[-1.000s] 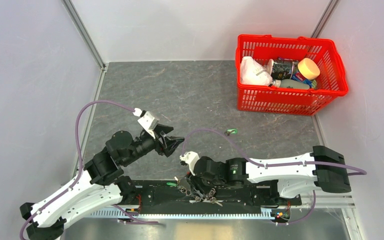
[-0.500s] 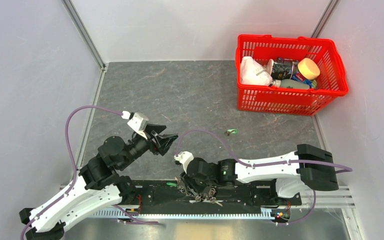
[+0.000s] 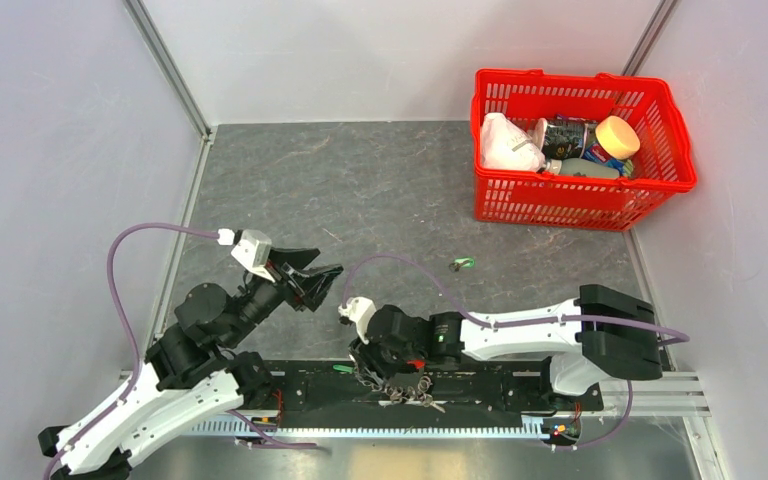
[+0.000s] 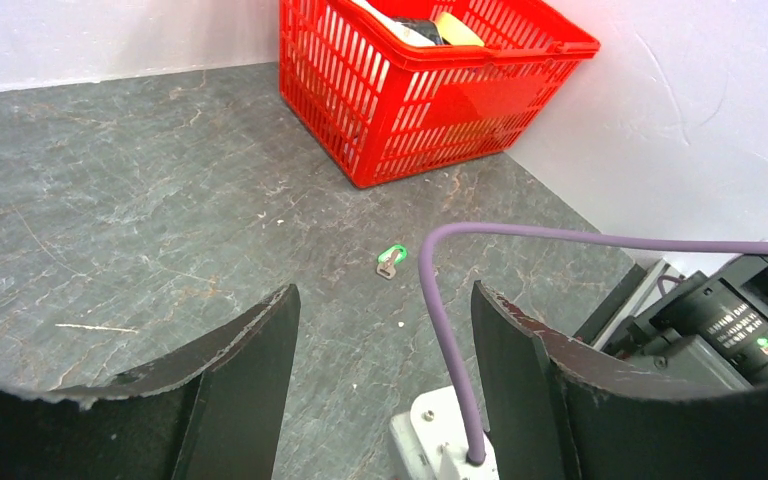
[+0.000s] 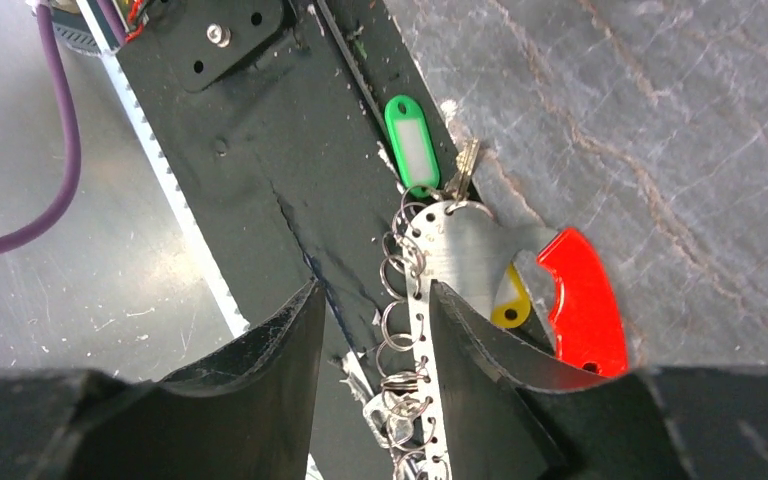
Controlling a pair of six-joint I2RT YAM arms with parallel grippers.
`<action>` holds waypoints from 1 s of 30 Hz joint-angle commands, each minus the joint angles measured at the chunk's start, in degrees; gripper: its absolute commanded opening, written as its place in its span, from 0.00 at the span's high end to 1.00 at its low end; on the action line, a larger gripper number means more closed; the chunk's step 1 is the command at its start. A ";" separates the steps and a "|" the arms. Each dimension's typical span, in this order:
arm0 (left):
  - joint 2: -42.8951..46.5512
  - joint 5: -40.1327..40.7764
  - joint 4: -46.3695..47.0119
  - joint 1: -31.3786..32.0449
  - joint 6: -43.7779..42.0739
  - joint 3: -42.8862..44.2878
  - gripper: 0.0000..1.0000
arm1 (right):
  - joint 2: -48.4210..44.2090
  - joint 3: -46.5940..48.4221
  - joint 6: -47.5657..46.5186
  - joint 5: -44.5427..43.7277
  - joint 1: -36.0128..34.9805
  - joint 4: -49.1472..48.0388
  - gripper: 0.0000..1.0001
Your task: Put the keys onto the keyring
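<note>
The keyring (image 5: 580, 300) lies on the black base rail (image 5: 260, 150) at the near edge of the table (image 3: 360, 180). In the wrist view its red part is seen at 3 o'clock of the right gripper (image 5: 372, 300). Its long axis runs from 12 to 6 o'clock, in line with the gap between the fingers, and its row of small rings is seen inside that gap. The jaws are spread and nothing is pinched; whether a finger touches the rings cannot be told. A green tag (image 5: 412, 150) and a key (image 5: 465, 165) are seen at the 12 o'clock end of the keyring, and a yellow tag (image 5: 508, 305) just beside the red part.

One loose key (image 3: 462, 264) lies on the table, well apart from the keyring and at about 2 o'clock of it from above. Its long axis is laid roughly from 3 to 9 o'clock. It is framed at 12 o'clock of the left gripper (image 4: 385, 292), whose jaws are spread and empty. The left arm is therefore judged the better placed for it.

Against a second ago, the left gripper has been drawn back toward 9 o'clock, away from the loose key. The right gripper has been shifted toward 9 o'clock along the rail. The loose key and the red basket (image 3: 580, 195) are unmoved.
</note>
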State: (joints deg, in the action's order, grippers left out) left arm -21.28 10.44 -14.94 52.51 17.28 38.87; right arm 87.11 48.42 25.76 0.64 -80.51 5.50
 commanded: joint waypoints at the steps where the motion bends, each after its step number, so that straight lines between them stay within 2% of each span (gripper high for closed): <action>1: 1.30 1.92 0.26 0.01 1.98 -0.60 0.30 | 0.57 -0.98 -4.37 4.06 1.76 -7.03 0.49; 6: 2.19 2.55 -0.22 0.07 2.22 -0.62 0.30 | 3.39 -0.75 -8.02 7.55 2.67 -8.78 0.48; 11: 3.13 3.25 -0.96 0.06 2.10 -0.38 0.30 | 5.85 -0.44 -8.88 11.84 3.82 -9.81 0.55; 30: 5.11 4.95 -1.76 0.11 2.05 -0.38 0.30 | 8.86 -1.14 -7.85 12.61 5.01 -10.85 0.59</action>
State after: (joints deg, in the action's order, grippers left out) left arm -16.69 13.61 -17.54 52.51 17.72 38.37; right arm 95.44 47.68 18.35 12.23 -75.81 -3.27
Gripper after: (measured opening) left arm 0.701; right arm 0.423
